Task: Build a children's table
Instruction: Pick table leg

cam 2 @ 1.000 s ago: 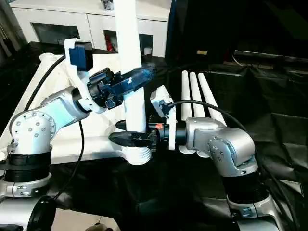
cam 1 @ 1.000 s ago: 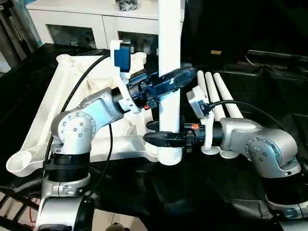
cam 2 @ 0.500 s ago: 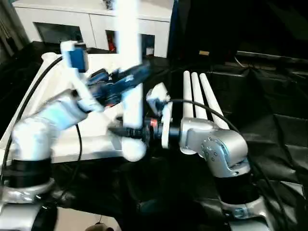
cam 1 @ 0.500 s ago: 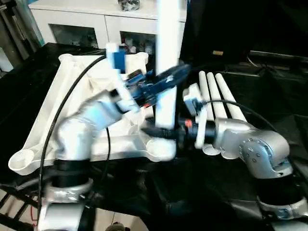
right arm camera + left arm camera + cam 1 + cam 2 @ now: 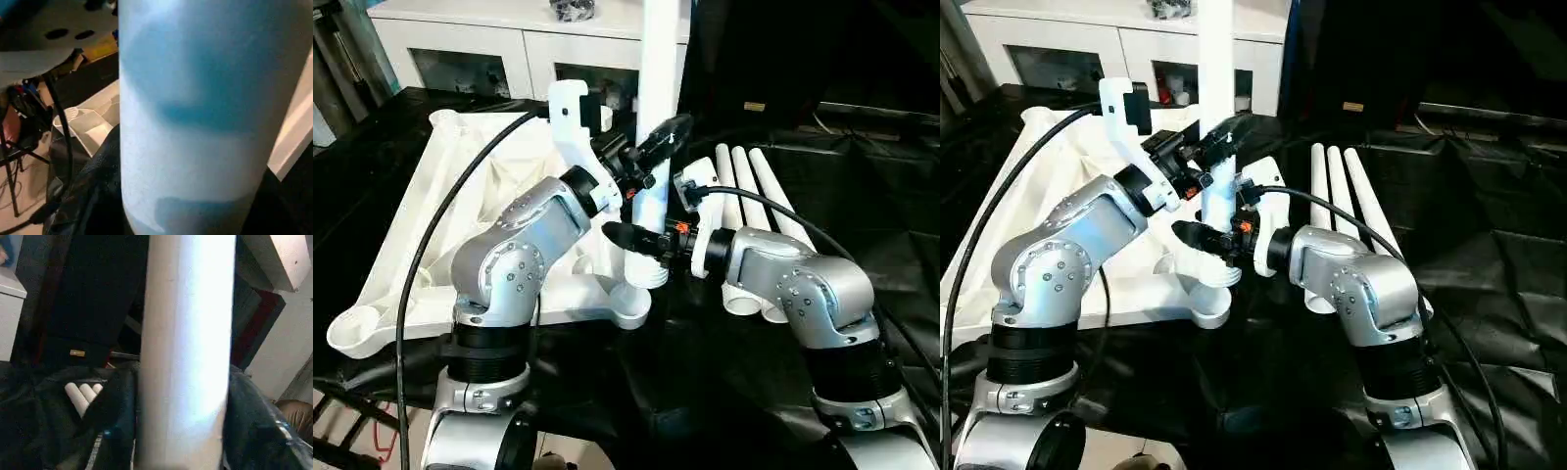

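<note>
Two grippers (image 5: 658, 157) (image 5: 631, 240) clamped on upright leg (image 5: 658, 88), above tabletop (image 5: 431, 225)

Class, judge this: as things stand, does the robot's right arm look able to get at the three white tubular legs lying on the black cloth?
Probably not right away. The three white tubular legs lie just beside the right arm with only its forearm and cable over them, but the right claw is closed on the upright white tubular leg and would have to let go first.
</note>
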{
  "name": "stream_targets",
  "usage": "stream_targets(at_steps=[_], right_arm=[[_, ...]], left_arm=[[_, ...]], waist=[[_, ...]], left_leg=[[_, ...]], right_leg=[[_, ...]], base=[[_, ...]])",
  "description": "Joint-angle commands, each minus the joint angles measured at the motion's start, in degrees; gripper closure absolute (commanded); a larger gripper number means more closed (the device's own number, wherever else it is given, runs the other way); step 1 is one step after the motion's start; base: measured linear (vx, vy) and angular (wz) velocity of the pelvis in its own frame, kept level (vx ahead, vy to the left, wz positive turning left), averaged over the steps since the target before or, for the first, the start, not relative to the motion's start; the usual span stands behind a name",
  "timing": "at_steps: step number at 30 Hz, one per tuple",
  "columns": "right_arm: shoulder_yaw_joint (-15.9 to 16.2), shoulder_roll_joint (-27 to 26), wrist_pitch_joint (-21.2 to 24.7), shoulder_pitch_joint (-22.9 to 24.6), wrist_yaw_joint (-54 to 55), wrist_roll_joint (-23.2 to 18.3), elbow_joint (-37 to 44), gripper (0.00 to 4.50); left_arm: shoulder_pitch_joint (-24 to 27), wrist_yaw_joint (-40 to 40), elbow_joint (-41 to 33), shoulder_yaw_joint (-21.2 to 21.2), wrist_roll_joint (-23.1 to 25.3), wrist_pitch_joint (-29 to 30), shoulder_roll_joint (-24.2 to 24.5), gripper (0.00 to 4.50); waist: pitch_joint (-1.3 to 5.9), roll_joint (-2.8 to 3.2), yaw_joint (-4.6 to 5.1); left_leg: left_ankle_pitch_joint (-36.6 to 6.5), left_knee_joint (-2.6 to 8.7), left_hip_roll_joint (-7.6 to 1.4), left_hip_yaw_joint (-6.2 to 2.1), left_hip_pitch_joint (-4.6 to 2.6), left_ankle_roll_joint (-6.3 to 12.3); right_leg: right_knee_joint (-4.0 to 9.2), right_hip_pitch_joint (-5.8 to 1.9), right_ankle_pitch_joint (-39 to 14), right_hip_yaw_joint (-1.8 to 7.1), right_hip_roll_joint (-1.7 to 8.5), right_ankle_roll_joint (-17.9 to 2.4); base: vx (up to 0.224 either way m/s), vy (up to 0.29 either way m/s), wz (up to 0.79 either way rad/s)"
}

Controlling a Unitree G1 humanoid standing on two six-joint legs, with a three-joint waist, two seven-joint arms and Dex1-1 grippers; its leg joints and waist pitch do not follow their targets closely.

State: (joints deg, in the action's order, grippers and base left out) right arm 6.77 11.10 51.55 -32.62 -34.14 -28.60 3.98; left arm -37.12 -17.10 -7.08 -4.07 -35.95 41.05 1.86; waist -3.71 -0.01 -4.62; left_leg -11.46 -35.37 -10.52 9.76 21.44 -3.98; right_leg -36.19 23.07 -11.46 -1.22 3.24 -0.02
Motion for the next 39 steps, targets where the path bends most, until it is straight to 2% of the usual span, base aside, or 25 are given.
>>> stream_targets(at_steps=[1, 2, 3, 6, 7, 10, 11, 12, 14, 16, 18, 22, 29, 36, 37, 39], right_arm=[[1.05, 0.12, -3.22, -1.61, -0.80, 0.55, 2.25, 2.56], [0.37, -0.23, -3.41, -1.61, -0.41, 0.34, 1.64, 2.00], [0.26, -0.29, -3.29, -1.62, -0.37, 0.22, 1.57, 1.86], [-0.47, -0.05, -2.59, -1.58, -1.01, -0.63, 1.30, 1.80], [-0.48, 0.49, -2.71, -1.54, -1.68, -0.61, 1.40, 1.54], [-0.67, 1.94, -2.16, -1.41, -3.92, -1.48, 1.72, 1.40], [0.71, 5.87, -2.23, -0.52, -9.87, -2.69, 3.50, 1.40], [0.84, 6.19, -2.31, -0.43, -10.36, -2.75, 3.65, 1.36], [0.77, 9.65, -2.02, 0.49, -15.33, -4.80, 5.11, 1.36], [0.45, 9.95, -1.57, 0.44, -15.66, -5.29, 5.02, 1.36], [0.33, 11.20, -1.08, 0.18, -16.40, -5.13, 3.62, 1.36], [0.31, 11.70, -1.52, 0.01, -16.86, -4.86, 2.08, 1.36], [0.45, 11.61, -0.21, 0.18, -17.84, -6.09, 2.02, 1.36], [0.60, 11.23, 0.18, 0.10, -18.03, -6.67, 1.78, 1.36], [0.63, 11.30, 0.35, 0.09, -18.03, -6.91, 1.77, 1.73], [0.55, 11.30, 0.64, 0.07, -18.11, -7.05, 1.75, 1.77]], left_arm=[[-0.41, 2.61, 1.47, -1.70, 1.20, 0.23, 0.39, 2.51], [-0.48, 2.07, 1.63, -1.87, 0.58, 0.24, 0.13, 2.60], [-0.49, 2.01, 1.66, -1.86, 0.57, 0.21, 0.13, 2.59], [-0.52, 0.94, 2.10, -1.82, 0.09, -0.03, 0.20, 2.62], [-0.51, 0.03, 2.30, -1.63, -0.16, -0.19, 0.42, 2.64], [-0.47, -2.15, 2.77, -1.24, -0.76, -0.68, 0.85, 2.65], [-0.29, -5.37, 3.17, -0.31, -1.12, -1.01, 2.07, 2.65], [-0.28, -5.58, 3.20, -0.26, -1.16, -1.01, 2.15, 2.65], [-0.62, -7.88, 4.01, 0.05, -1.37, -1.22, 2.94, 2.65], [-0.74, -8.56, 4.13, -0.01, -1.61, -1.34, 3.00, 2.66], [-0.69, -11.66, 3.47, -0.77, -4.11, -1.50, 2.72, 2.66], [-0.01, -13.99, 2.83, -1.45, -6.22, -2.51, 2.09, 2.66], [0.69, -15.13, 1.62, -1.17, -7.30, -1.94, 1.55, 2.66], [1.40, -16.72, 0.91, -0.23, -8.13, -1.75, 2.21, 2.66], [1.58, -16.88, 0.76, -0.18, -8.31, -1.68, 2.34, 2.66], [1.77, -17.22, 0.55, -0.11, -8.59, -1.54, 2.46, 2.66]], waist=[[4.23, -0.14, 0.12], [4.21, -0.02, 0.13], [4.20, -0.06, 0.18], [4.20, -0.02, 0.27], [4.24, 0.11, 0.28], [4.34, 0.07, 0.21], [4.38, 0.15, 0.15], [4.38, 0.05, -0.18], [4.39, 0.05, -0.44], [4.37, -0.02, -0.32], [4.32, -0.18, -0.17], [4.33, -0.26, -0.03], [4.40, -0.45, -0.15], [4.35, -0.43, -0.19], [4.36, -0.43, -0.18], [4.37, -0.44, -0.19]], left_leg=[[-3.61, 3.99, -1.65, -0.45, -0.43, -1.46], [-3.76, 3.97, -1.65, -0.46, -0.43, -1.55], [-3.98, 3.96, -1.59, -0.41, -0.46, -1.51], [-4.76, 4.04, -1.57, -0.49, -0.50, -1.56], [-4.60, 4.02, -1.61, -0.52, -0.53, -1.63], [-3.89, 3.90, -1.58, -0.47, -0.53, -1.11], [-3.66, 3.86, -1.57, -0.47, -0.52, -0.90], [-3.90, 3.81, -1.65, -0.46, -0.65, -0.45], [-3.65, 3.74, -1.68, -0.39, -0.62, 0.17], [-3.31, 3.73, -1.65, -0.40, -0.44, 0.44], [-3.48, 3.75, -1.59, -0.41, -0.34, 0.58], [-4.00, 3.70, -1.75, -0.32, -0.48, 0.68], [-3.04, 3.65, -1.78, -0.31, -0.54, 1.30], [-3.33, 3.70, -1.82, -0.30, -0.53, 1.01], [-3.26, 3.70, -1.82, -0.30, -0.52, 0.99], [-3.18, 3.68, -1.80, -0.29, -0.54, 1.04]], right_leg=[[3.90, -3.29, -3.55, 2.06, 3.42, -10.61], [3.88, -3.26, -3.46, 2.08, 3.42, -10.69], [3.95, -3.24, -3.61, 2.10, 3.38, -10.75], [4.05, -3.29, -4.32, 2.05, 3.37, -10.49], [3.99, -3.29, -4.21, 2.07, 3.36, -10.52], [3.85, -3.35, -2.17, 2.06, 3.30, -10.96], [3.76, -3.38, -1.68, 2.07, 3.29, -11.03], [3.79, -3.50, -1.71, 2.07, 3.29, -11.02], [3.72, -3.56, -0.70, 2.11, 3.38, -11.44], [3.68, -3.54, -0.62, 2.04, 3.44, -12.26], [3.73, -3.66, -1.76, 2.02, 3.47, -12.64], [3.84, -3.49, -3.31, 2.06, 3.54, -13.36], [3.71, -3.47, -2.23, 2.03, 3.43, -13.41], [3.79, -3.41, -3.55, 2.05, 3.51, -12.88], [3.78, -3.43, -3.51, 2.05, 3.51, -12.83], [3.77, -3.42, -3.34, 2.03, 3.46, -12.82]], base=[[0.000, 0.000, 0.00], [0.000, 0.000, 0.00], [0.000, 0.000, 0.00], [0.000, 0.000, 0.00], [0.000, 0.000, 0.00], [0.000, 0.000, 0.00], [0.000, 0.000, 0.00], [0.000, 0.000, 0.00], [0.000, 0.000, 0.00], [0.000, 0.000, 0.00], [0.000, 0.000, 0.00], [0.000, 0.000, 0.00], [0.000, 0.000, 0.00], [0.000, 0.000, 0.00], [0.000, 0.000, 0.00], [0.000, 0.000, 0.00]])
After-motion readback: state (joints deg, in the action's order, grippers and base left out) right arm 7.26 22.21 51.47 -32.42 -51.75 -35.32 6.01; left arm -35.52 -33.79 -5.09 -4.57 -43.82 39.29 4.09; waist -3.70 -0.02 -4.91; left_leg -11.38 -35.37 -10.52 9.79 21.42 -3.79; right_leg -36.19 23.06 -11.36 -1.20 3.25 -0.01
